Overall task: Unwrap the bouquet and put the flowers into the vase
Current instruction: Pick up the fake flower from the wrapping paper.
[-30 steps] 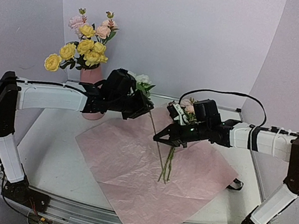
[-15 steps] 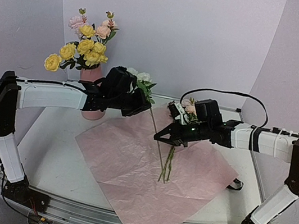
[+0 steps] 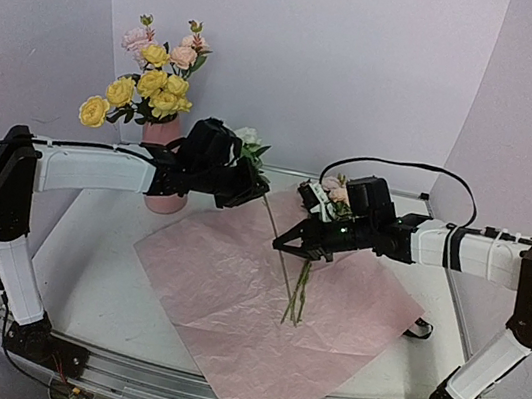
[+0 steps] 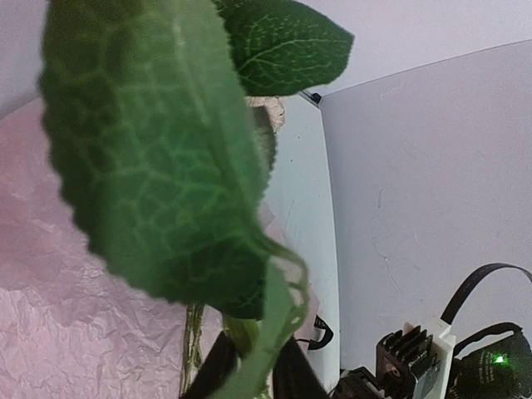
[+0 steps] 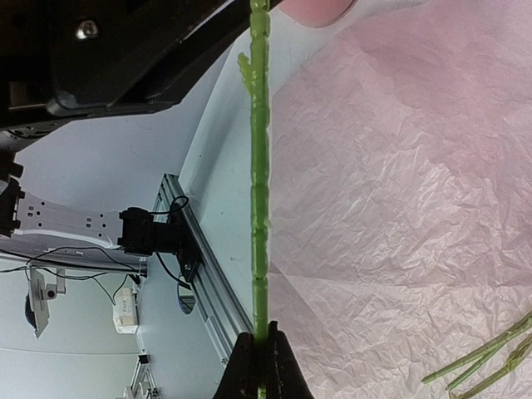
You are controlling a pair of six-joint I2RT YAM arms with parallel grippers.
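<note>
1 white-flower stem, just right of the vase, clenched low by right hand and grasped high by left hand, which has edged vaseward: handover under way, spare stems lying on paper right of vase.

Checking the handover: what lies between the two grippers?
One green stem, pinched by the right gripper, runs straight to the left gripper; the right wrist view shows it best.
</note>
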